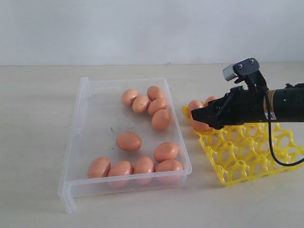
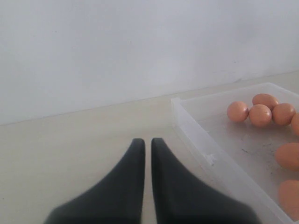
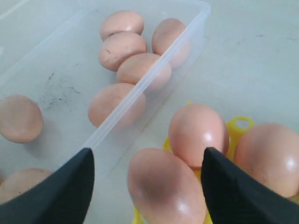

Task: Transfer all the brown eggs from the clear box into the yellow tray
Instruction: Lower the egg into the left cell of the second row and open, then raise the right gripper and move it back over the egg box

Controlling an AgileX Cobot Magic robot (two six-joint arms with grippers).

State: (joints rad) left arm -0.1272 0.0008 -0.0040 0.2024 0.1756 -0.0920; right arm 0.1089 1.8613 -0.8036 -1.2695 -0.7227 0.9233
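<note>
Fourteen eggs [image 1: 128, 141], one box [image 1: 83, 137], one tray [image 1: 247, 161]

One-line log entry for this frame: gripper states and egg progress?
left gripper: shut, near clear box | right gripper: open over yellow tray | brown eggs: eleven in box, three visible in tray

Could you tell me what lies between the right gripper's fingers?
A brown egg sitting on the yellow tray; the right wrist view shows it.
</note>
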